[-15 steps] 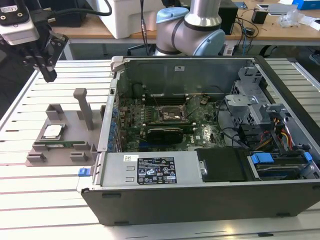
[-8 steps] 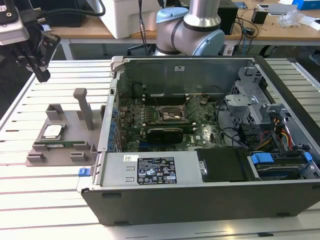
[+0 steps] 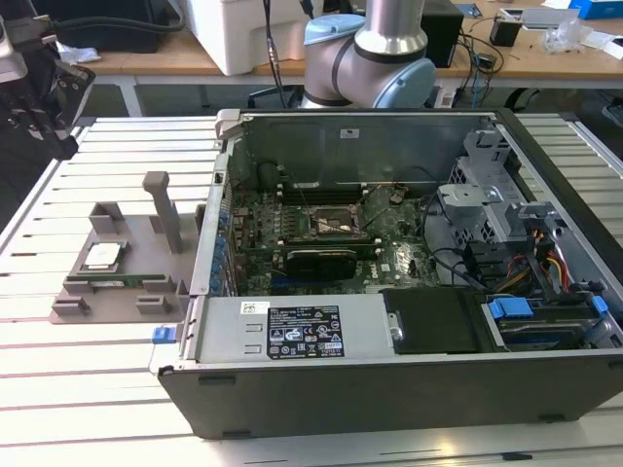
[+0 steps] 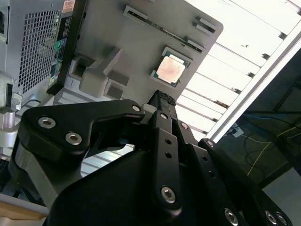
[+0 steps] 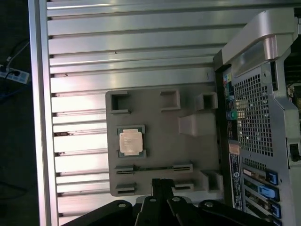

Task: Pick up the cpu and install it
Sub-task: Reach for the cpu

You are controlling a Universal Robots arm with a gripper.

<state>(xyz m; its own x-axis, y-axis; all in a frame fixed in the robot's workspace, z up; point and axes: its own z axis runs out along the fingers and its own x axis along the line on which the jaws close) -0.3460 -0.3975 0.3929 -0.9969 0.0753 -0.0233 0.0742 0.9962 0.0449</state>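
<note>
Grey tray (image 3: 136,255) at the exterior view's left holds the cpu (image 3: 102,256) — not picked up yet, nothing installed. The socket (image 3: 331,222) in the open computer case (image 3: 389,384) at mid-frame looks unfilled. Pincer (image 5: 159,181) hangs above the tray — fingers pressed together, gripping nothing, clear of the cpu.

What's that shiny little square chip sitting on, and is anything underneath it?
The cpu lies flat on a grey holder plate, which rests on the slatted metal table beside the open computer case. The spot directly beneath the chip is covered by it.
</note>
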